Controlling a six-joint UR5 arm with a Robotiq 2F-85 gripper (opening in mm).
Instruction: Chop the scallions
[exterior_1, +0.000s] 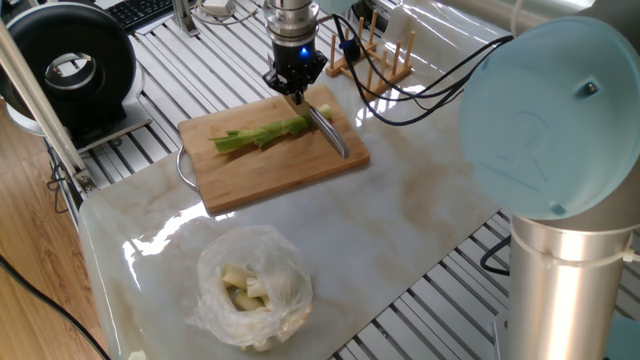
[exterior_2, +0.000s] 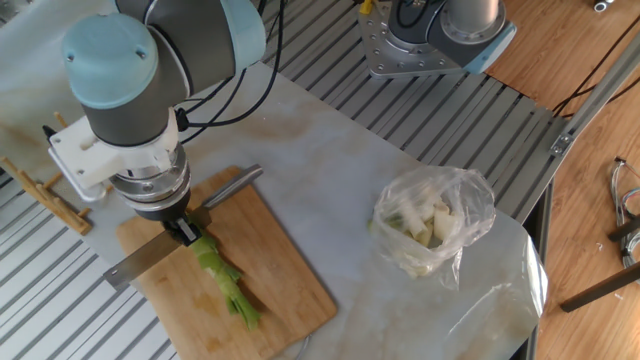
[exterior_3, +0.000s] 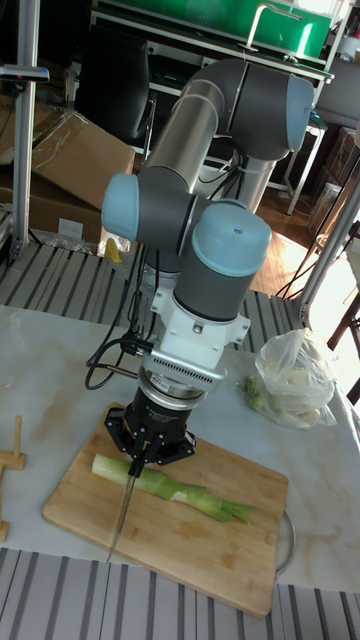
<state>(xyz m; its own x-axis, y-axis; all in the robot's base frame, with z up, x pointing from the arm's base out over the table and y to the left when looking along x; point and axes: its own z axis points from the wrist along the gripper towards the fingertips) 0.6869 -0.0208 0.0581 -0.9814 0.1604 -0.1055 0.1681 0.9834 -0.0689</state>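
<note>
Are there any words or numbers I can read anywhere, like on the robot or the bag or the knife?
None: no words, labels or numbers can be read in any view.
Robot arm's blue cap: faint raised marks only, not readable.
Clear plastic bag: no print showing.
Knife and cutting board: plain, no markings visible.

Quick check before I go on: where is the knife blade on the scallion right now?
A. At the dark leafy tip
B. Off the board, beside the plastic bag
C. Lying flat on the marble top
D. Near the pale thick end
D. The pincer holds the knife across the scallion close to its pale thick end, on the cutting board.
</note>
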